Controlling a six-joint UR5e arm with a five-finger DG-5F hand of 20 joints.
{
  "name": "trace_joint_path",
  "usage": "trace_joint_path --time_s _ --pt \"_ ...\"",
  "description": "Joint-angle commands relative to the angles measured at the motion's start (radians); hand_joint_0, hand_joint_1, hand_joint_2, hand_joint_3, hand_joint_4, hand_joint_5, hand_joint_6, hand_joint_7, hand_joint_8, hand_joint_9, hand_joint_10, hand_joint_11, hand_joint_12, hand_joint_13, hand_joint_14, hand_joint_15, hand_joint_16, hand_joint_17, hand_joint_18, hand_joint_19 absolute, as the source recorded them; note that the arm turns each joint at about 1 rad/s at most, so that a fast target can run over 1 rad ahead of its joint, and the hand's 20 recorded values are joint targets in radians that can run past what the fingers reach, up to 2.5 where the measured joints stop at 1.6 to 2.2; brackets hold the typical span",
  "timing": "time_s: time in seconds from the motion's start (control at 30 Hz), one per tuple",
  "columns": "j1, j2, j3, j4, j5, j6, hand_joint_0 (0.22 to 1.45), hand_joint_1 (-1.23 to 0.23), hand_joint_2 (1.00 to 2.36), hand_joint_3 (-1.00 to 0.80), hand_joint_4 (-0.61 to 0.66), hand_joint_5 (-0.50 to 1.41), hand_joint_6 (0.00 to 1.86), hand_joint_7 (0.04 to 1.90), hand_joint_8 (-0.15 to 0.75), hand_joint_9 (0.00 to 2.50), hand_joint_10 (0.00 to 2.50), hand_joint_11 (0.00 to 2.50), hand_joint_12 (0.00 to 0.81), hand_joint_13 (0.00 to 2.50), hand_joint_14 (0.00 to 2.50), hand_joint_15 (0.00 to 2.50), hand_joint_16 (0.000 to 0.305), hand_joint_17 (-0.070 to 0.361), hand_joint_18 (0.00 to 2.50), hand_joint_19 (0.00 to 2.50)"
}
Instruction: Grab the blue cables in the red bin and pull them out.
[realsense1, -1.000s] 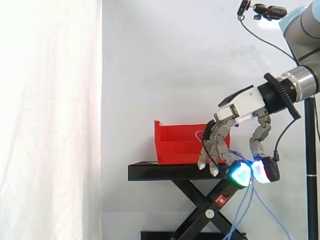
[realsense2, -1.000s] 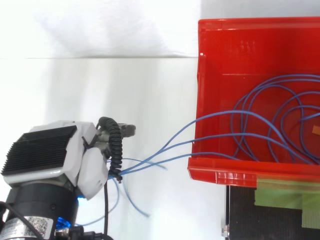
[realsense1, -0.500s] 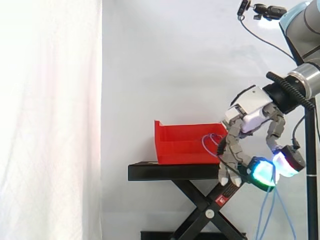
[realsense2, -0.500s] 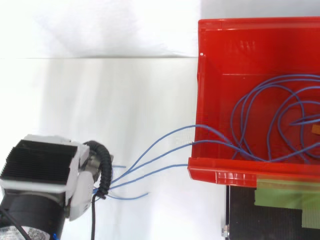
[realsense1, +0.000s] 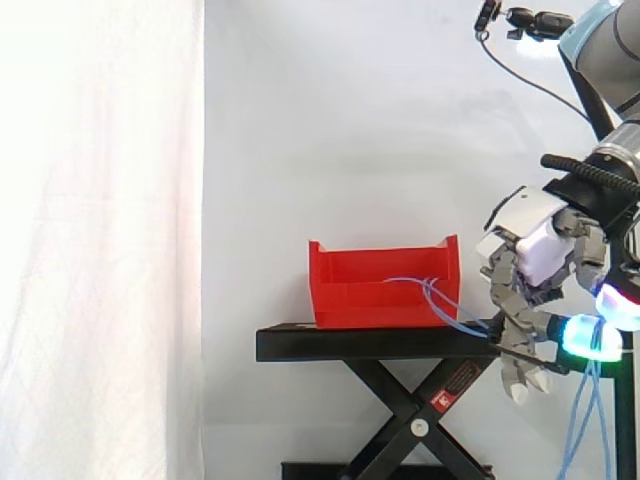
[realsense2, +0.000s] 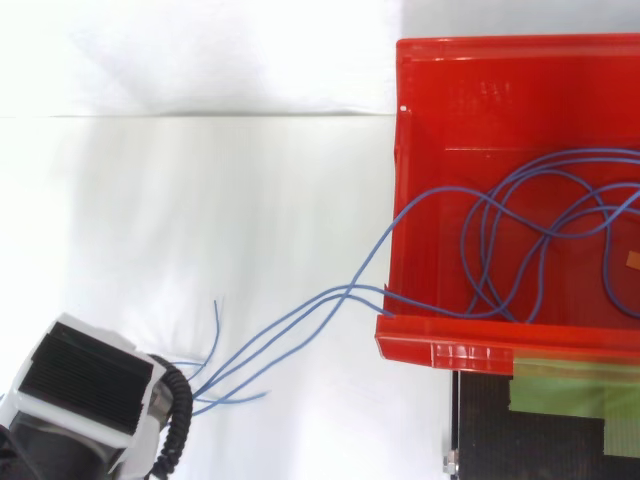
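My hand (realsense1: 532, 243) is hanging to the right of the black stand (realsense1: 350, 343) in the side view, level with its top and clear of it. I am keeping the fingers curled downward and holding the blue cables (realsense2: 345, 293). The glowing fingertips (realsense1: 586, 337) are shining cyan and white at the far right.

The cables are thin, flexible blue strands, several of them bunching together. Inside the red bin (realsense2: 400, 150) they are lying in broad, overlapping loops on the floor. The bin is sitting on the stand to the right of the white curtain (realsense1: 100, 240).

In the top view the strands are leaving the bin over its left wall, close to the lower corner. From there their long axis is running diagonally, down and to the left, toward my hand in the lower-left corner of the view. Beside my hand two loose ends are fanning out of the bunch. One is pointing toward the top of the view and the other toward the right.

In the side view the same strands are sloping down and to the right, from the bin's right end to my fingers. Below the glowing pads further lengths are hanging nearly straight down toward the bottom edge.
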Motion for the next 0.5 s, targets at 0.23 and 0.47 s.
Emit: trace_joint_path --time_s 0.23,0.47 --pt "0.015 0.000 0.002 -0.012 -0.001 0.352 0.90 -0.91 1.00 -1.00 0.02 0.72 1.31 0.56 0.259 0.82 0.01 0.41 0.333 0.59 0.01 0.27 0.045 0.102 0.53 0.38" --pt "0.018 0.000 0.003 0.060 0.010 0.146 0.90 -0.91 1.00 -1.00 0.03 0.72 1.31 0.55 0.259 0.82 0.01 0.41 0.334 0.59 0.01 0.27 0.045 0.102 0.53 0.38"
